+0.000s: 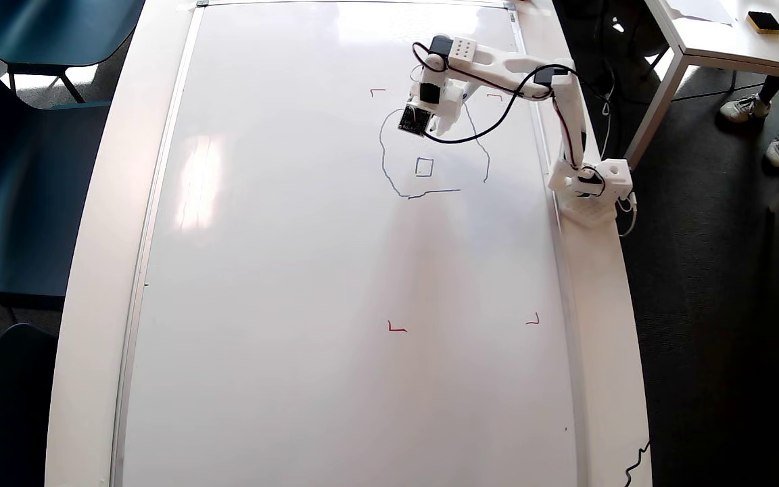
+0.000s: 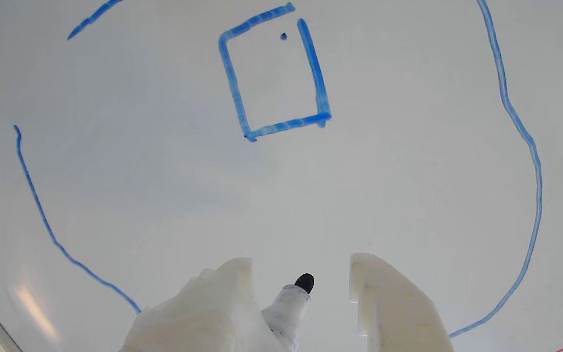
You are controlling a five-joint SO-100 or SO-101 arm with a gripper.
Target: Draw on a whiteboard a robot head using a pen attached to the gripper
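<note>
The gripper [image 2: 301,274] hangs over the whiteboard [image 1: 295,304] with its jaws standing apart; the pen [image 2: 289,305] is fixed against one finger [image 2: 232,293] instead of being pinched, with a clear gap to the other. In the wrist view the dark tip points just ahead of the fingertips, and whether it touches the surface cannot be told. The robot head [image 2: 530,161] is partly drawn: its outline curves on both sides of the gripper, with breaks in the line, and a single small square [image 2: 274,73] with a stray dot inside lies well ahead of the tip. Probable risks: the tip landing at the wrong spot, so the next inner shape overlaps the square or crosses the outline; too light a press leaving more gaps; too hard a press skewing the pen on its mount and wobbling the stroke. The black cable [image 1: 498,111] looping beside the gripper might brush wet ink.
</note>
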